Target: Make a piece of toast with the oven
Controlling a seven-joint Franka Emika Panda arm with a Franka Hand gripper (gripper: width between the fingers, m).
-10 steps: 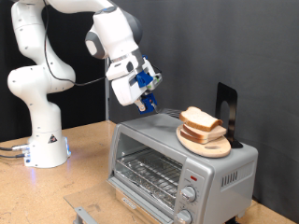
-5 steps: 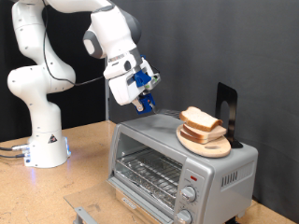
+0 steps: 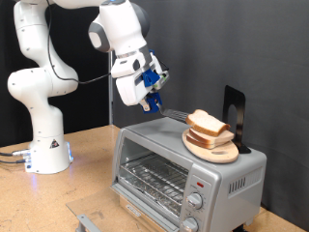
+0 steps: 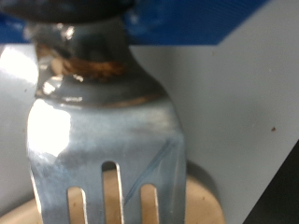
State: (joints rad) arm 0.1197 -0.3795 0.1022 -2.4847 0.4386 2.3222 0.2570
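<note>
Piece of toast (image 3: 207, 125): pale white slice, tan crust, atop stack on round wooden board (image 3: 211, 146), on top of oven (image 3: 183, 166); out of the way of the door, judged. Oven: boxy silver metal, glass door open, wire rack inside. Gripper (image 3: 152, 101): above oven's top, exterior view's left of toast, pinching dark-handled tool; slotted steel blade (image 4: 105, 140) pts. toward board.

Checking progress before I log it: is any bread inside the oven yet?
No: the oven rack is bare, and the bread sits on the wooden board on top.
</note>
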